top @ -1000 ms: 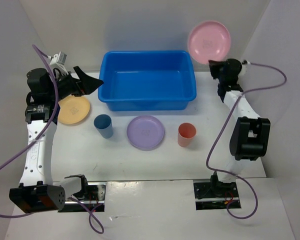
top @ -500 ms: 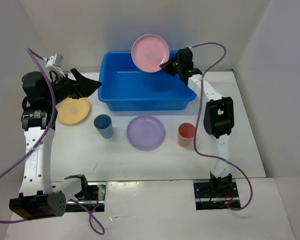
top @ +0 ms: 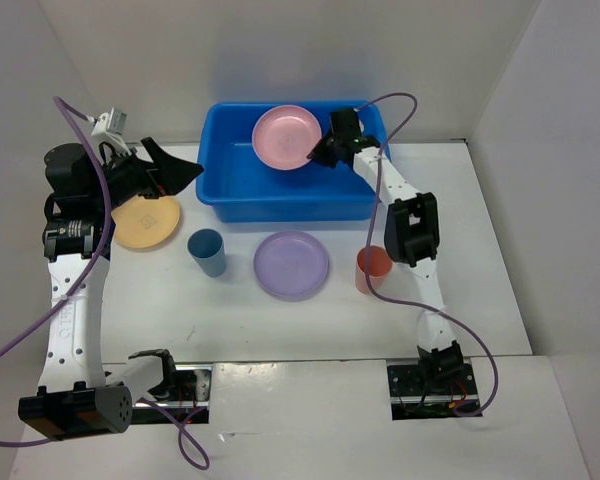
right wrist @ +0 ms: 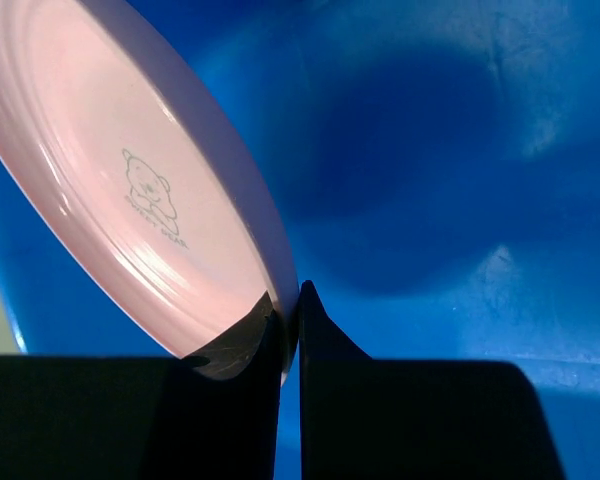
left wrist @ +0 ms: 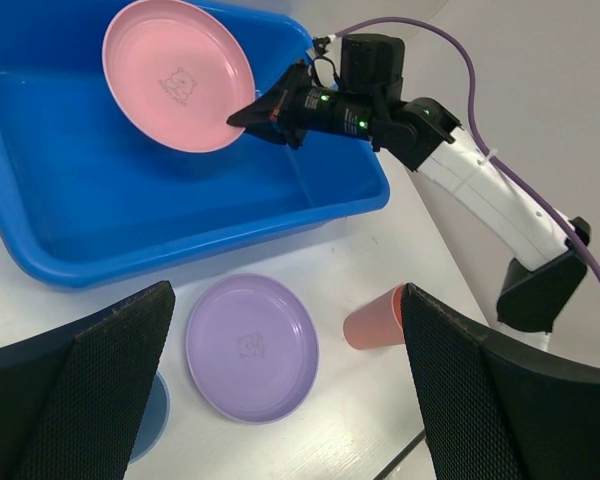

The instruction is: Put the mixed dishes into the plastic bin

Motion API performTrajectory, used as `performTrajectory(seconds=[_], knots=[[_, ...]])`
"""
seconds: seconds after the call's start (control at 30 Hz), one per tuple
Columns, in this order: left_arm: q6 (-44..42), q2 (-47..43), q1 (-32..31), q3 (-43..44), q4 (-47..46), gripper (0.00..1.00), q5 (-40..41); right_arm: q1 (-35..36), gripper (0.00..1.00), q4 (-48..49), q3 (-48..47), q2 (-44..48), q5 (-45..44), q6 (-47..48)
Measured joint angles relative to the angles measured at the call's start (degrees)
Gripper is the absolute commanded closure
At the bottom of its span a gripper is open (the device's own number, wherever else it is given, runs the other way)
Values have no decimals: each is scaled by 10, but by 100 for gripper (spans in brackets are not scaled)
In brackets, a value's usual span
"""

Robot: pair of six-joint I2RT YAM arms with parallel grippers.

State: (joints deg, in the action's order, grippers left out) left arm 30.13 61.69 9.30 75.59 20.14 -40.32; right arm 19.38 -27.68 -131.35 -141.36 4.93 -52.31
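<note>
Over the glossy bin point(top: 290, 206), right jaws pinch the round pink plate point(top: 285, 137); left jaws apart.

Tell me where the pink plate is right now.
In the top view the pink plate is held tilted over the back of the blue bin, its rim pinched in the right claw.

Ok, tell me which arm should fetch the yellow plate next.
Left. The left tool is open and empty, close to the yellow plate on that side. The right tool is shut on the pink plate at its rim, above the bin, and not yet free.
</note>
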Motion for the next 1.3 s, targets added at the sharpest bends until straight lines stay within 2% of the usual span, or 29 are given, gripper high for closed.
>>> performTrajectory(seconds=[0.13,0.3,0.43,0.5,0.53,0.6,0.63,0.87,0.97,1.1,1.3], knots=[[-1,0,0,0,5,0,0,1,99,-58,-93,-54,-10,5],[-2,-2,0,0,14,0,11,4,95,-165,-357,-202,-14,14],[-4,-9,0,1,22,0,19,4,92,-223,-415,-247,-8,12],[-7,-12,0,2,24,0,21,4,88,-245,-430,-262,-10,12],[-10,-13,0,2,26,0,21,4,81,-258,-431,-266,-10,12],[-14,-13,0,2,29,0,23,4,73,-281,-436,-266,-9,10],[-14,-13,0,2,30,0,24,4,63,-282,-440,-266,-9,9],[-15,-14,0,2,39,0,31,4,28,-286,-457,-265,-7,12],[-19,-16,0,5,50,0,46,6,21,-290,-457,-259,-9,21],[-43,-16,0,30,91,0,89,11,18,-300,-457,-222,-14,38],[-57,-25,0,61,133,0,146,32,18,-327,-457,-60,-37,90]])
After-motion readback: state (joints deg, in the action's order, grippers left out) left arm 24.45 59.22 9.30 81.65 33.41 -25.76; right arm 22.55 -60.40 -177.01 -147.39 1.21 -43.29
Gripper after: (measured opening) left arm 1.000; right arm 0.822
